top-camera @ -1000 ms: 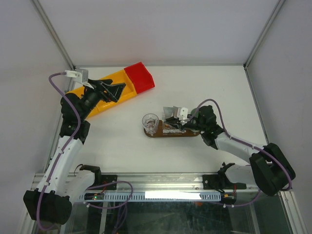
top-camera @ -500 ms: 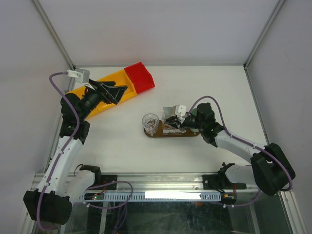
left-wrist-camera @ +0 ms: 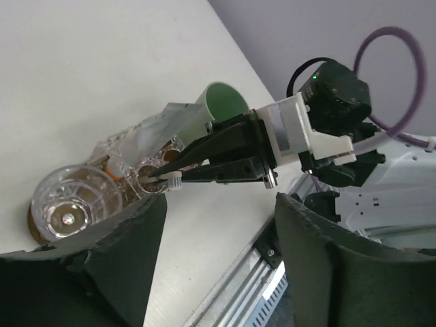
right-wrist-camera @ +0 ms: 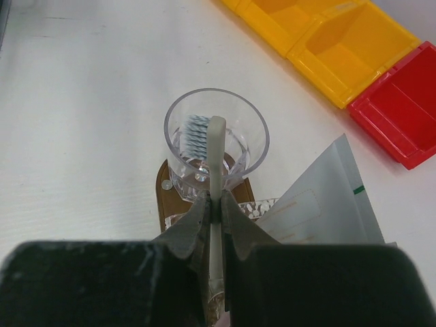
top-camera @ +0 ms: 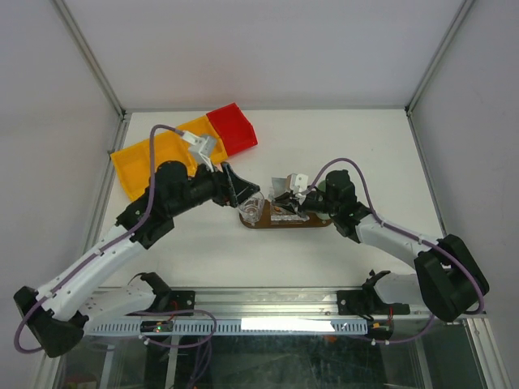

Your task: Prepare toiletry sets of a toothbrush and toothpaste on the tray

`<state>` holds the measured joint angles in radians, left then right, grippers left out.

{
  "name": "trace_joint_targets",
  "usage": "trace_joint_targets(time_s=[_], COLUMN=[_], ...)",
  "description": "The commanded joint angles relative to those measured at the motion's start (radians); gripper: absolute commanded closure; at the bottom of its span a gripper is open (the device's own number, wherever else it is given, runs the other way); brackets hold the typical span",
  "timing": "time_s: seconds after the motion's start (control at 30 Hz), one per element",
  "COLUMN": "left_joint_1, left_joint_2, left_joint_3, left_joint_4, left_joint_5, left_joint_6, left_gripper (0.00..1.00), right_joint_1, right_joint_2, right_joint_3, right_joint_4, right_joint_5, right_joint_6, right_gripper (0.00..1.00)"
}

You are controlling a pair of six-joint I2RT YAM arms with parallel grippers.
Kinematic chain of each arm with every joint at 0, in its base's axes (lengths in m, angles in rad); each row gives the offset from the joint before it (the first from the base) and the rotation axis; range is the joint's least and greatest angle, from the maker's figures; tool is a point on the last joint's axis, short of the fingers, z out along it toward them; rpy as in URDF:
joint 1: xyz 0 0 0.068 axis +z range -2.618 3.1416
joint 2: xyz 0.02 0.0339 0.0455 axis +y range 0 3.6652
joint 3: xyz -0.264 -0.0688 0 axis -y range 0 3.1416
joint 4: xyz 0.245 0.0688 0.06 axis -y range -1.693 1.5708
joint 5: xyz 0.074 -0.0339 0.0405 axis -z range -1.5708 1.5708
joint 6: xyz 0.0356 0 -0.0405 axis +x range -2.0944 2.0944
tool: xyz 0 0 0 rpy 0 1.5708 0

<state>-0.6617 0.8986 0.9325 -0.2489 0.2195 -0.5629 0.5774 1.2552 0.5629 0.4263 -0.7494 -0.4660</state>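
The dark brown tray (top-camera: 318, 222) lies mid-table with a clear glass (top-camera: 253, 209) on its left end. My right gripper (right-wrist-camera: 213, 204) is shut on a thin white toothbrush (right-wrist-camera: 216, 153), whose bristle head reaches over the rim of the glass (right-wrist-camera: 257, 146). In the top view the right gripper (top-camera: 285, 203) is low over the tray. A flat pale grey-blue tube (right-wrist-camera: 327, 204) stands just behind its fingertips. My left gripper (top-camera: 237, 188) hovers beside the glass, open and empty. The left wrist view shows the left gripper (left-wrist-camera: 218, 231), the glass (left-wrist-camera: 68, 204) and the held toothbrush (left-wrist-camera: 163, 180).
Yellow bins (top-camera: 146, 158) and a red bin (top-camera: 233, 130) stand at the back left. A mint-green cup (left-wrist-camera: 223, 102) stands upright on the tray's right end by the right gripper. The metal rail (top-camera: 268, 324) runs along the table's near edge.
My left arm has swung from over the yellow bins to the right and forward, ending beside the glass. My right gripper has held still with the toothbrush.
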Motion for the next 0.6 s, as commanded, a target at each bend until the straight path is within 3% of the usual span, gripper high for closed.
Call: trace_joint_targets(time_s=[0.0, 0.1, 0.37, 0.57], left_joint_1=[-0.129, -0.186, -0.213, -0.214], left_joint_2=[0.089, 0.139, 0.279, 0.358], left_joint_3=[0.049, 0.071, 0.134, 0.184], left_joint_4=[-0.119, -0.121, -0.087, -0.087], left_joint_5=[-0.262, -0.343, -0.311, -0.323], left_joint_6=[0.001, 0.026, 0.054, 0.076], left_gripper=[0.4, 0.5, 0.45, 0.57], right_joint_1=[-0.003, -0.002, -0.003, -0.002], right_joint_2=[-0.011, -0.019, -0.024, -0.028], right_joint_3=[0.041, 0.038, 0.033, 0.034], right_joint_4=[0.025, 0.021, 0.022, 0.022], right_joint_5=[-0.019, -0.019, -0.019, -0.019], right_joint_6=[-0.007, -0.007, -0.007, -0.007], right_gripper=[0.92, 0.92, 0.92, 0.92])
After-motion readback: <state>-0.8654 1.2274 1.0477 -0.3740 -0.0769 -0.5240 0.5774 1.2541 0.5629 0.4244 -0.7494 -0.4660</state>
